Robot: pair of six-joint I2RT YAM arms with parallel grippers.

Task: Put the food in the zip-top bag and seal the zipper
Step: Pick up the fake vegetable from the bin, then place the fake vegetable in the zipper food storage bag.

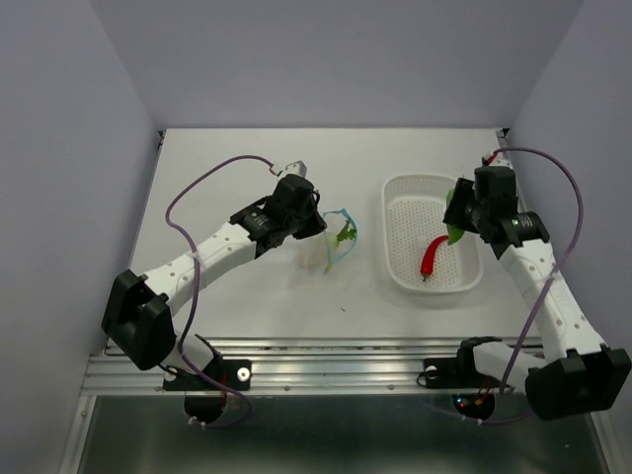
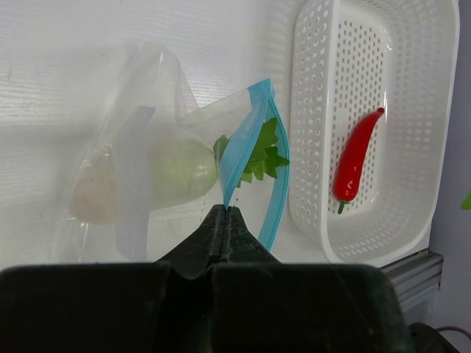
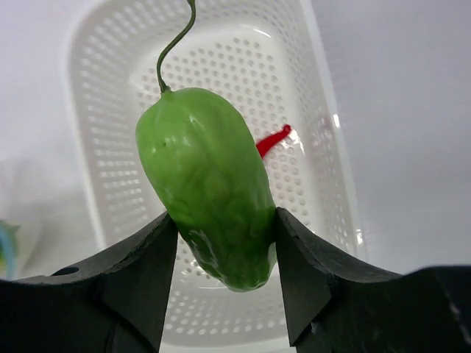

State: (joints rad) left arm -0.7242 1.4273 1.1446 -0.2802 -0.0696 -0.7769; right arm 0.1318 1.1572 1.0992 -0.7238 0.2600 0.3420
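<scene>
The clear zip-top bag (image 2: 147,169) lies on the table with the white radish (image 2: 180,173) inside, its green top (image 2: 263,154) at the mouth; the bag also shows in the top view (image 1: 336,237). My left gripper (image 2: 227,213) is shut on one lip of the light-blue zipper (image 2: 239,147), holding the mouth open. My right gripper (image 3: 224,232) is shut on the plump green pepper (image 3: 210,184) and holds it above the white basket (image 3: 96,147); the pepper shows in the top view (image 1: 454,225). The red chili (image 2: 357,154) lies in the basket, as the top view (image 1: 432,257) shows.
The white perforated basket (image 1: 400,267) stands right of the bag. Grey walls close in the table on three sides. A metal rail (image 1: 326,360) runs along the near edge.
</scene>
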